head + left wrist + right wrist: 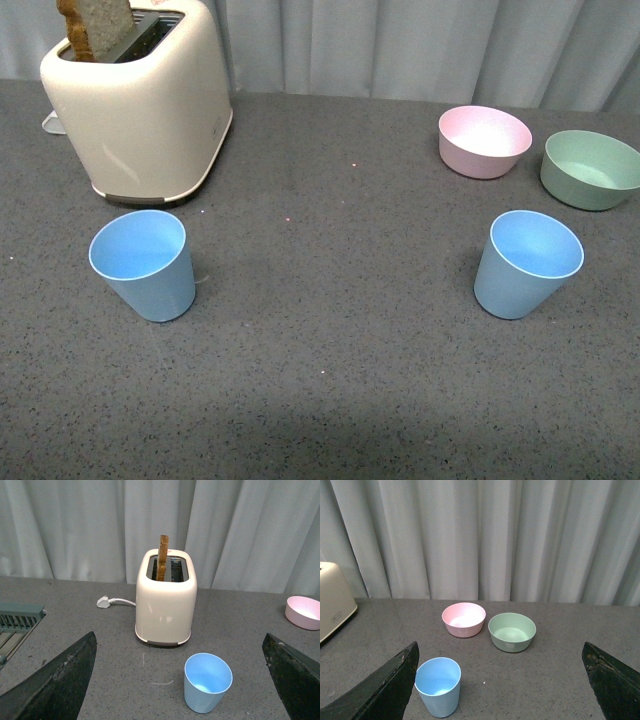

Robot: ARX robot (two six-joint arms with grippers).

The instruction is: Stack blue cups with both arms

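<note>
Well, the left cup (145,262) stands upright on the surface (330,330) just in front of the toaster (140,100). The right cup (527,263) stands well apart from it, near the pink bowl (485,140) and green bowl (590,168). My left fingers (60,680) and right fingers (380,685) are spread wide, holding nothing. I judge I should close on each cup's wall below the rim, lift straight, then meet over the bare middle, away from toaster and bowls.
</note>
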